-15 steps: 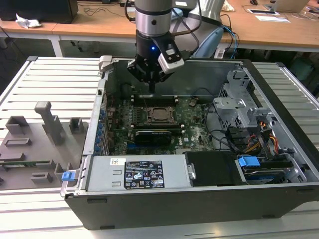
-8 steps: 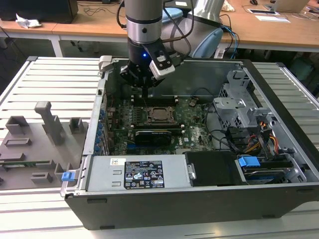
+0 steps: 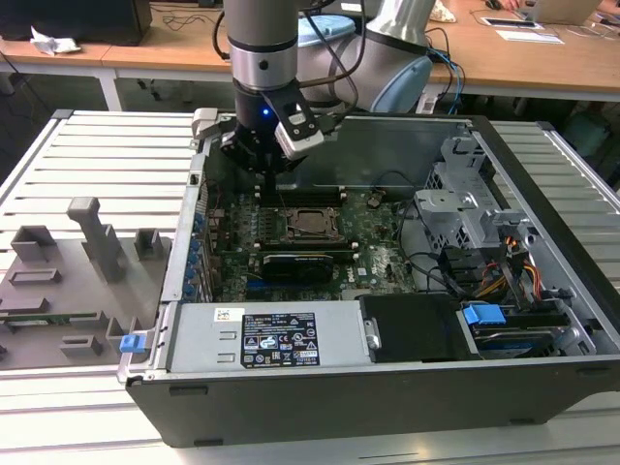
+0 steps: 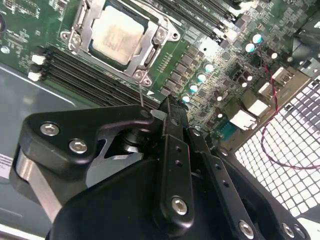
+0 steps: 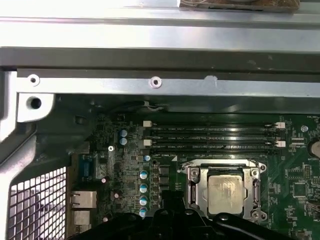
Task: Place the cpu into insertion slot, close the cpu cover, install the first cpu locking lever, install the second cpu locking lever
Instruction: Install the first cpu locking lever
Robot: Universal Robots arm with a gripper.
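We see the small flat square silver-topped cpu [image 5: 226,192] already lying in the square black metal-rimmed insertion slot [image 5: 260,175] on the green motherboard [image 3: 383,254]. The thin square metal cpu cover [image 4: 151,54] looks folded down around it, its window framing the chip.

The black gripper [image 4: 162,107] hangs just beside the slot, over the long black memory slots [image 4: 85,75]. In the exterior view the slot lies toward that view's right of the gripper and nearer the camera.

1 thin steel lever rod [image 4: 140,94] runs from the slot's near corner toward the gripper, its long axis pointing at the tip. The gripper is together, not clamped on that rod. We judge the work stands at the locking levers.
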